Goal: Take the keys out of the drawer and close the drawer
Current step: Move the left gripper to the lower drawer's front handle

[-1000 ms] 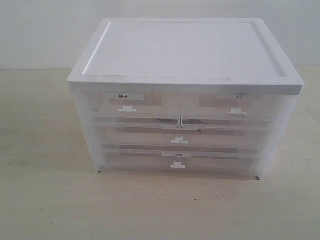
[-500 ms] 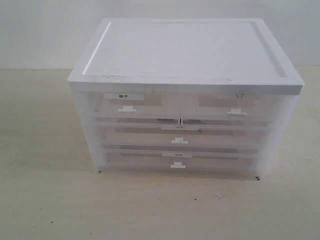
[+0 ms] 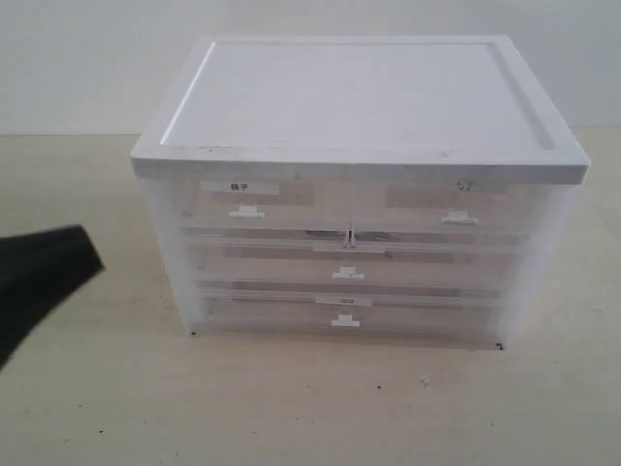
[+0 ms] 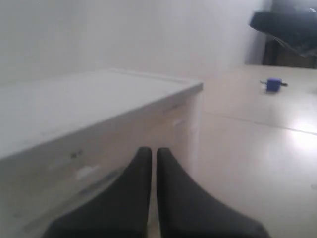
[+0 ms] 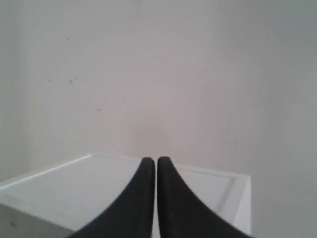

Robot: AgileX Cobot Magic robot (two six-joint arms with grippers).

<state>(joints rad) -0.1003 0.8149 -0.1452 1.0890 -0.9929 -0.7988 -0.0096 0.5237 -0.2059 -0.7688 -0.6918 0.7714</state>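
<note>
The white-topped drawer unit [image 3: 359,97] stands in the middle of the table. Its wide middle drawer [image 3: 272,267] is pushed in, with the small white tab handle [image 3: 348,275] at the front. The keys are hidden; only faint dark marks show through the plastic above that drawer. My left gripper [image 3: 92,250] is a black shape at the left, level with the drawers and apart from the unit. In the left wrist view the left gripper [image 4: 154,150] is shut and empty beside the unit's corner [image 4: 195,91]. My right gripper [image 5: 156,160] is shut and empty, out of the exterior view.
Two half-width labelled drawers [image 3: 247,199] sit above the middle drawer and a like wide drawer [image 3: 262,313] below it. A small blue object [image 4: 272,84] lies far off on the table; I cannot tell what it is. A pale wall [image 3: 97,58] stands behind the unit.
The left gripper has come into the exterior view from the left edge, towards the unit. The unit and its drawers have not moved.
</note>
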